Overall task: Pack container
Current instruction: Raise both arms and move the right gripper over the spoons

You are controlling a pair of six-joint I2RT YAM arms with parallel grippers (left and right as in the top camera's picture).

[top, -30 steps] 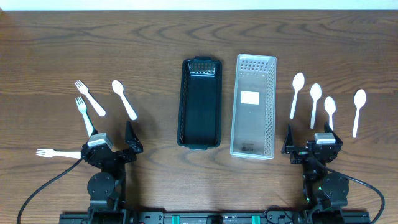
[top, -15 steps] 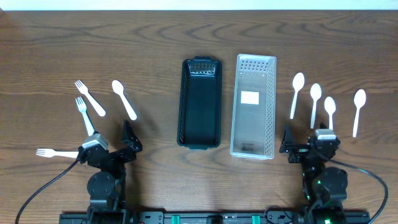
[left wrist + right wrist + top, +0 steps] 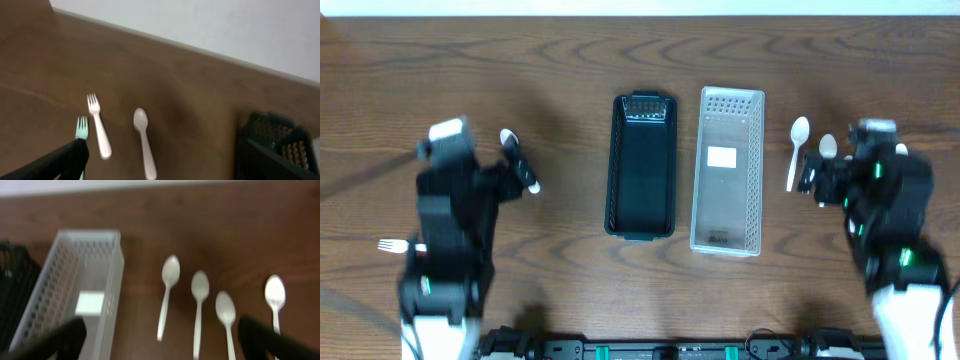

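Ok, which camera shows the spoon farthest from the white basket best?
Left wrist: that spoon shows bowl and handle there, though blurred. Overhead, the left arm partly covers it; only parts of the bowl and handle show. The right wrist view doesn't show it at all.

Even, soft light with faint shadows; both wrist views blurred, overhead partly smeared
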